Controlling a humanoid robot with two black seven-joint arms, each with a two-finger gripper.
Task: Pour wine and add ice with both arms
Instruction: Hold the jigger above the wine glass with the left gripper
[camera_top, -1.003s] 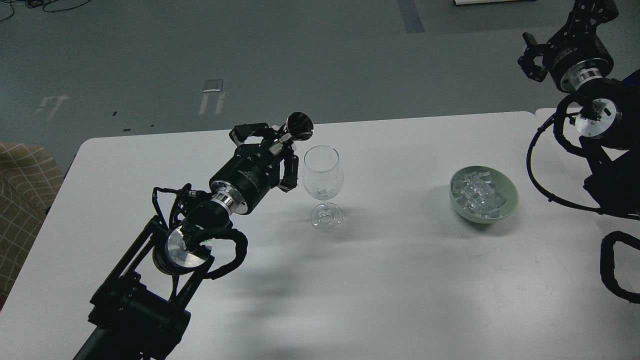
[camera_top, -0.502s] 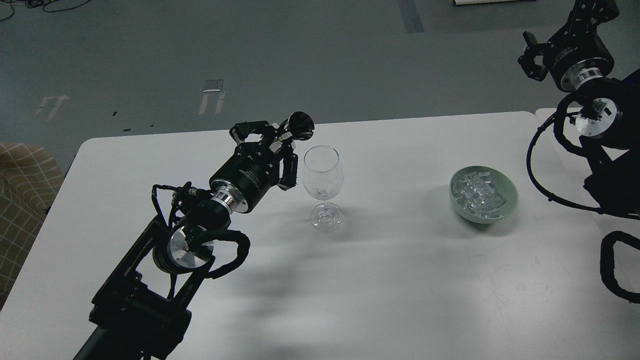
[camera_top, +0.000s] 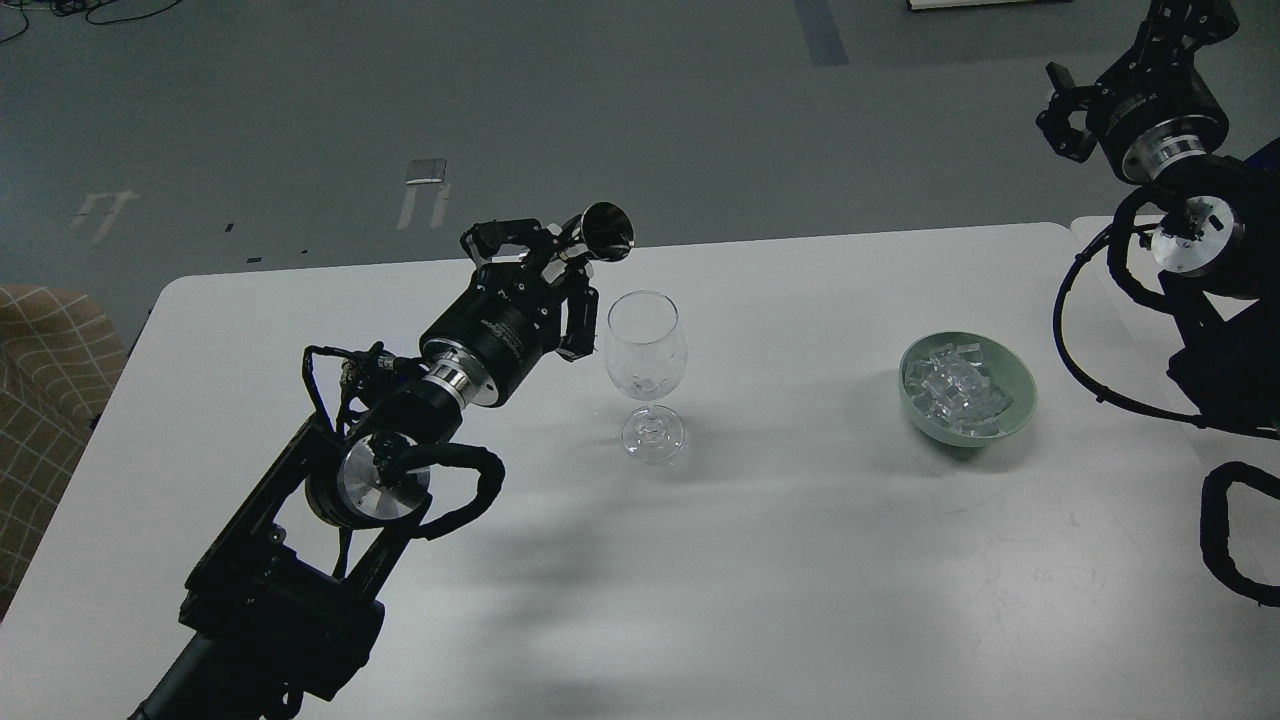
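Now, your left gripper has its jaws closed round a small dark measuring cup, held just left of the wine glass on the worktop. Tip it slowly, spout above the rim. The ice waits in the green bowl; the right gripper hangs well apart, jaws open and empty.

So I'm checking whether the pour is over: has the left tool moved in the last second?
Yes. The left tool with its metal cup has lifted slightly up and away, judged against the wine glass, which stayed put.
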